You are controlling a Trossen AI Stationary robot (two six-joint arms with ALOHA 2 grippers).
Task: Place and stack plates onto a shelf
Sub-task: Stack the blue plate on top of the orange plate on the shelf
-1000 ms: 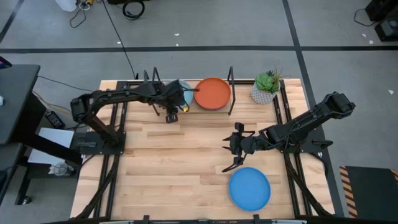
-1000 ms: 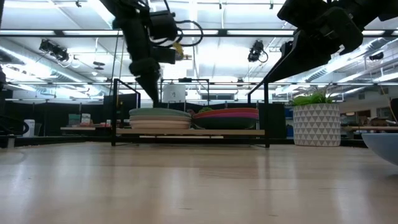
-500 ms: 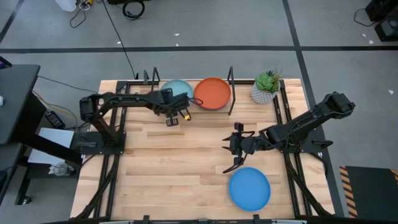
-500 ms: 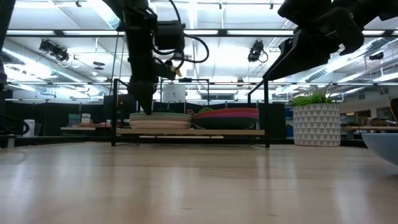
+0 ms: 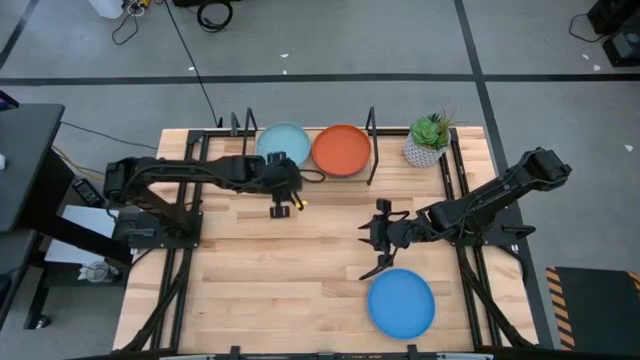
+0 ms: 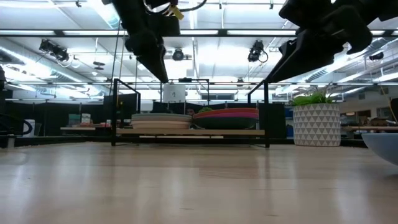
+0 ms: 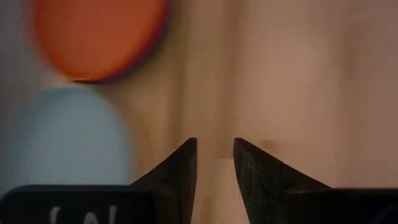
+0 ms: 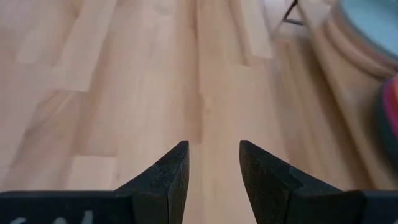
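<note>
The shelf [image 6: 186, 132] stands at the table's far edge with two stacks of plates on its board. The light turquoise plate [image 5: 283, 144] tops the left stack [image 6: 160, 119]. The orange plate [image 5: 342, 150] tops the right stack [image 6: 227, 117]. The blue plate [image 5: 401, 303] lies flat on the table near the near edge. My left gripper [image 5: 279, 208] hovers just in front of the shelf, raised above the table, narrowly open and empty [image 7: 216, 152]. My right gripper [image 5: 372, 240] hangs open and empty [image 8: 214, 155] above the table, just beyond the blue plate.
A potted plant [image 5: 428, 140] in a white pot stands right of the shelf. Black wire uprights [image 5: 371, 130] rise at the shelf's ends. Bare wooden tabletop [image 5: 260, 280] stretches from the shelf to the near edge.
My left gripper has drawn back from over the left stack toward the near edge and has risen. The light turquoise plate, partly covered by it before, now lies mostly in view on top of the left stack.
</note>
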